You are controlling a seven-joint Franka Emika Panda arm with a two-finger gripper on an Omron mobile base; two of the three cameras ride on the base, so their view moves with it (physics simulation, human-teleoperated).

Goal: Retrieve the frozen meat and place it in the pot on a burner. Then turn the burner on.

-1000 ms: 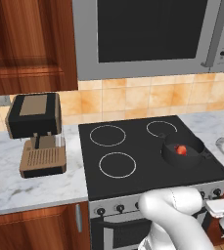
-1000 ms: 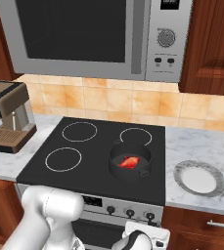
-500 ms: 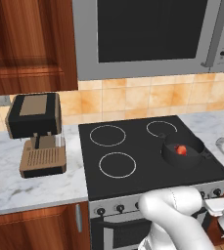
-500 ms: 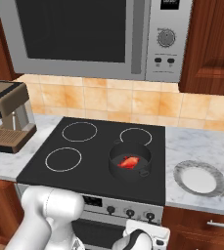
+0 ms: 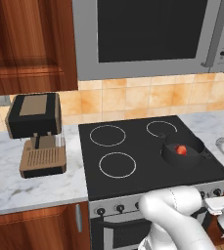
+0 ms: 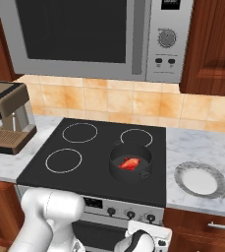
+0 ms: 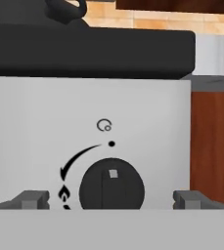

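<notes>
Frozen meat (image 6: 129,163) is sitting inside the pot (image 6: 119,170), a red-pink lump near the pot's middle. Pot is resting on the burner at 4 o'clock of the black stovetop (image 6: 50,173); the other three burner rings are lying bare. Pale grey dish (image 6: 200,179) is lying on the marble counter (image 6: 210,147) at 3 o'clock of the pot, apart from it. Coffee machine (image 5: 37,135) is standing on the counter at 9 o'clock of the stove. Microwave (image 6: 84,34) is hanging above. Gripper (image 7: 111,201) is facing a black stove knob (image 7: 112,188) on the front panel, jaws standing wide open either side of it, gripping nothing, fingertips (image 7: 31,199) apart from the knob.
</notes>
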